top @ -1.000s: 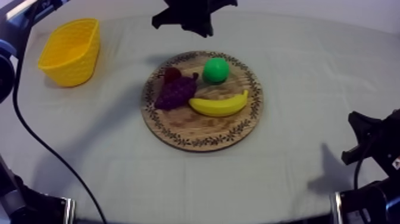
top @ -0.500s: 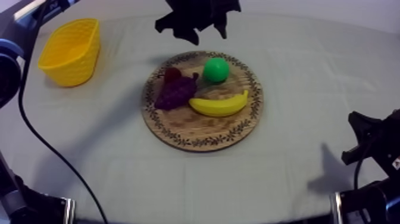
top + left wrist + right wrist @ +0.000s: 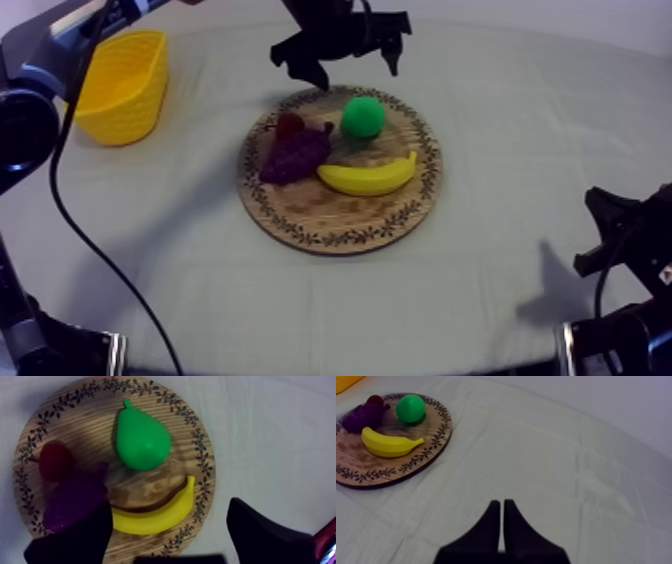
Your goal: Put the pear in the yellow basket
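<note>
four toy fruits lie on the round wooden board (image 3: 330,238), near the middle of the cloth-covered table (image 3: 520,130). the pear (image 3: 362,117) sits on the far part of the board, its stalk toward the rim, apart from the banana (image 3: 366,177) that curves along its near side. the bunch of grapes (image 3: 295,155) lies on the side toward the yellow basket (image 3: 120,85), with the small red fruit (image 3: 289,123) just beside it, perhaps touching; i cannot tell for sure. the basket stands at the table's far left, well apart from the board. my left gripper (image 3: 356,72) hangs above the board's far edge, near the pear, its two fingers spread wide with nothing between them. my right gripper (image 3: 501,503) rests low at its own side of the table, fingers pressed together into a narrow wedge, holding nothing.
</note>
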{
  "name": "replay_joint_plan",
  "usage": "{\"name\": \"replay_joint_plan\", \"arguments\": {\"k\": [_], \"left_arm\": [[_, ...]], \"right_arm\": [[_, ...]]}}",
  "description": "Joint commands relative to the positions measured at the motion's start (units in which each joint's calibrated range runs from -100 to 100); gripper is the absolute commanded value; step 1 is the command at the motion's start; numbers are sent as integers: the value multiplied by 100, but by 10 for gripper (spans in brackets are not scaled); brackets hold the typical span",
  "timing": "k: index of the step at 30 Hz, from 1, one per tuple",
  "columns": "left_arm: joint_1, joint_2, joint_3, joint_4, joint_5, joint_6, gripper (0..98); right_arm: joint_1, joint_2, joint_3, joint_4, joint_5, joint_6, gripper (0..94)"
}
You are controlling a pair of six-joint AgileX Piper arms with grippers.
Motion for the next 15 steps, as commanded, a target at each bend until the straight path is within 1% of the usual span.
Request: {"name": "replay_joint_plan", "arguments": {"k": [1, 4, 15], "left_arm": [[-25, 222, -129, 2, 31, -12, 860], [-79, 599, -428, 7, 135, -29, 876], [-197, 2010, -2088, -51, 823, -84, 945]], "right_arm": [[1, -4, -5, 2, 2, -4, 4], [1, -4, -5, 2, 2, -4, 4], [1, -4, -5, 2, 2, -4, 4]]}}
